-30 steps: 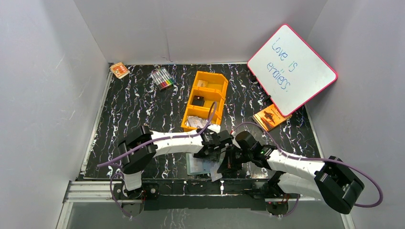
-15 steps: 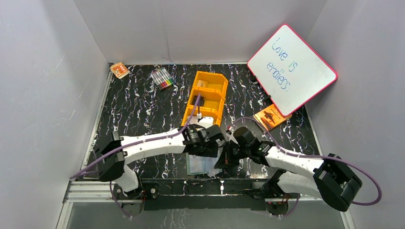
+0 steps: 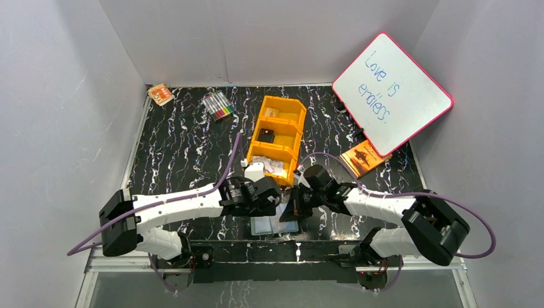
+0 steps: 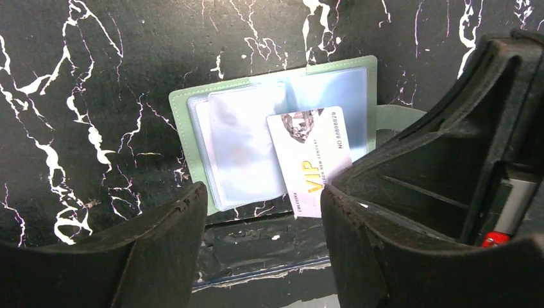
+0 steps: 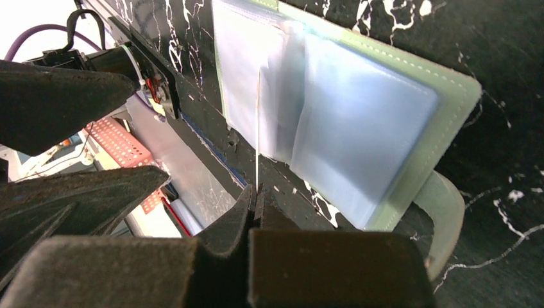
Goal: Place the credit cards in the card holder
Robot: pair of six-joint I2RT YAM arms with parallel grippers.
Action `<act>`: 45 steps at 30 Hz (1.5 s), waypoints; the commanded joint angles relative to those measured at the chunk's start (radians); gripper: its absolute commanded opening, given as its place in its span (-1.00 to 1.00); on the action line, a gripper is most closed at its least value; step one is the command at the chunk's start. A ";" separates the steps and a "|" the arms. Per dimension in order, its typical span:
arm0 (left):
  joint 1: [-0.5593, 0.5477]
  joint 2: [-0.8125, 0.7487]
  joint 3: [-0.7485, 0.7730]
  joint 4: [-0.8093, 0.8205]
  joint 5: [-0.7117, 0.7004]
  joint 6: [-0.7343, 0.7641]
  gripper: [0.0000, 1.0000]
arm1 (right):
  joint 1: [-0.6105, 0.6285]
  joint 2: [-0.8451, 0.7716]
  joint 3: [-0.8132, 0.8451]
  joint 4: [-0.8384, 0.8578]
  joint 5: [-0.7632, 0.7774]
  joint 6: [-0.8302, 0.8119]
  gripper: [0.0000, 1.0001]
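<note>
Sage-green card holder lies open and flat on the table at its near edge, clear pockets up, so a card can slide in from the near side. Right gripper: jaws together, pinching a credit card by its near end. Card sits slightly skewed over the pockets on the right arm's side, still in the air, not yet going in.

Left gripper: jaws apart, empty, hovering just above the holder, probably ready to pin it or lift a sleeve.

Unclear:
- Right wrist view shows the card edge-on, as a thin line.
- Overhead, both wrists cover most of the holder.
- Pale stuff in the orange tray's near compartment may be more cards, but it's too small to tell.
</note>
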 commanded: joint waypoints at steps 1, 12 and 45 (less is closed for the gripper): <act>-0.001 -0.043 -0.027 0.024 -0.053 -0.036 0.22 | 0.020 0.056 0.059 0.089 -0.026 -0.016 -1.00; 0.036 -0.056 -0.095 -0.007 -0.104 -0.094 -0.26 | 0.015 -0.135 0.053 -0.091 0.128 -0.059 -1.00; 0.154 -0.060 -0.364 0.183 0.109 -0.122 -0.63 | 0.002 -0.055 -0.107 0.156 0.039 0.018 -1.00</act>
